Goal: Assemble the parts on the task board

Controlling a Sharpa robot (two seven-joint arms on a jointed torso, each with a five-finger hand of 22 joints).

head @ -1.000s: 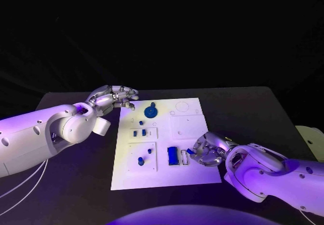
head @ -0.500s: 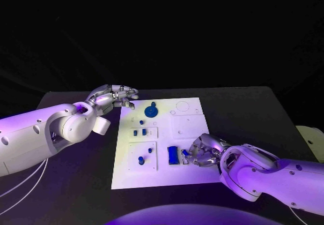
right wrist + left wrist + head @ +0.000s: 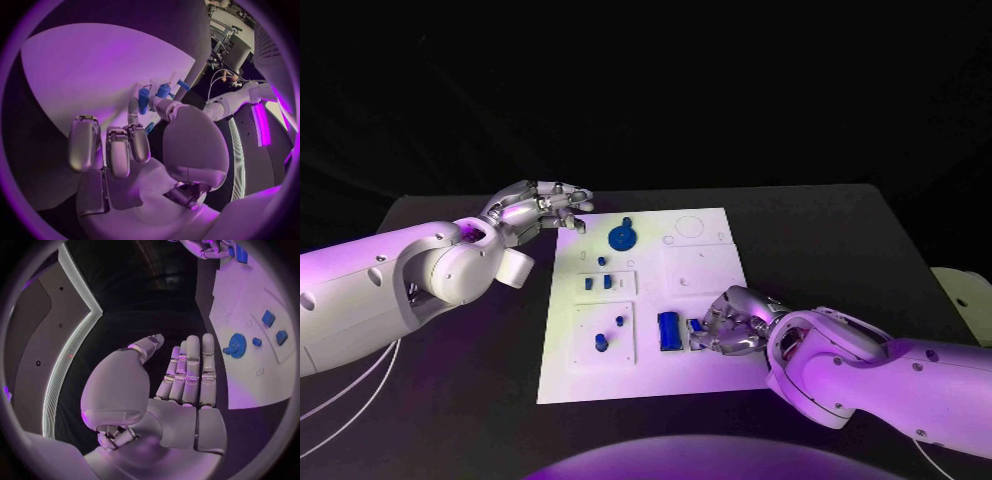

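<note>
The white task board [image 3: 711, 262] lies mid-table, also seen in the left wrist view [image 3: 250, 370] and the right wrist view [image 3: 87, 65]. My right hand [image 3: 733, 322] rests low on its near right part, beside an upright blue block [image 3: 671, 330]. A small blue part [image 3: 695, 325] sits at its fingertips, and in the right wrist view that part [image 3: 149, 128] looks pinched between thumb and finger of the hand [image 3: 125, 145]. My left hand [image 3: 538, 208] hovers at the board's far left corner, fingers apart, holding nothing [image 3: 181, 375]. A round blue part [image 3: 623, 238] lies near it.
Small blue parts [image 3: 597, 283] stand in the left middle plate, and two more [image 3: 600, 343] in the near left plate. The black table [image 3: 834, 230] lies bare right of the board. A pale object [image 3: 966, 290] sits at the table's right edge.
My right hand has shifted a little left and down toward the blue block, carrying the small blue part. The left hand has stayed put.
</note>
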